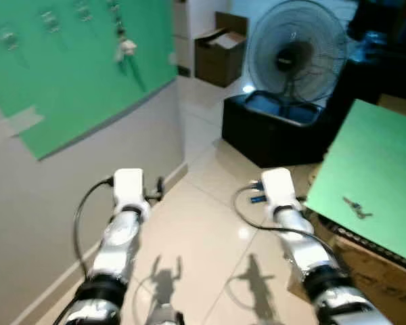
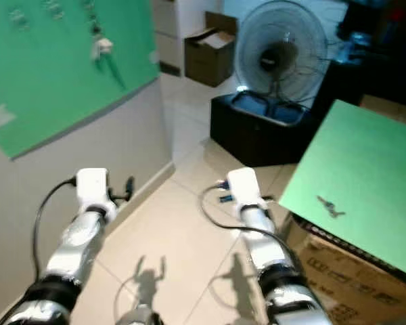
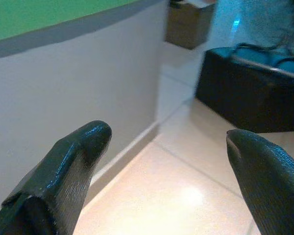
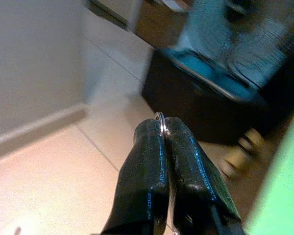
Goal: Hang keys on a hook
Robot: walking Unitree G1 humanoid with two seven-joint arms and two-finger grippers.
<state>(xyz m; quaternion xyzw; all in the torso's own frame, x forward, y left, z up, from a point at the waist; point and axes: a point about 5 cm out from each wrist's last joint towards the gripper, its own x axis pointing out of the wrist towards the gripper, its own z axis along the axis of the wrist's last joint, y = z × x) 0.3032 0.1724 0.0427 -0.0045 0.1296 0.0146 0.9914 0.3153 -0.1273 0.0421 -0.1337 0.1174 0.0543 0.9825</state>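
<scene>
Landmark: green wall board (image 1: 81,74), mounted on the white wall to the robot's left.

- Hooks (image 1: 49,20): a row near the board's upper edge, small and blurred.
- Hung keys (image 1: 125,49): one bunch with a pale tag, hanging from a hook near the board's right end, with something green dangling below it.
- Tape strip (image 1: 20,122): pale, at the board's lower left corner.
- Left gripper (image 3: 169,142): held low, below the board and close to the wall's skirting; jaws wide apart, holding nothing.
- Right gripper (image 4: 162,128): held low over the tiled floor (image 1: 203,237), well to the right of the board; jaws pressed together on a thin metal key ring (image 4: 160,117), whose loop shows at the fingertips. The keys themselves cannot be made out.
- Green sheet (image 1: 372,183): tilted surface far right of the board, lying over a cardboard carton (image 1: 372,271).
- Loose keys (image 1: 357,207): a small dark bunch lying on that sheet.
- Standing fan (image 1: 294,51): beyond the board, across the floor, behind a black bin (image 1: 271,128).
- Brown box (image 1: 216,57): open, on the floor past the board's right edge.
</scene>
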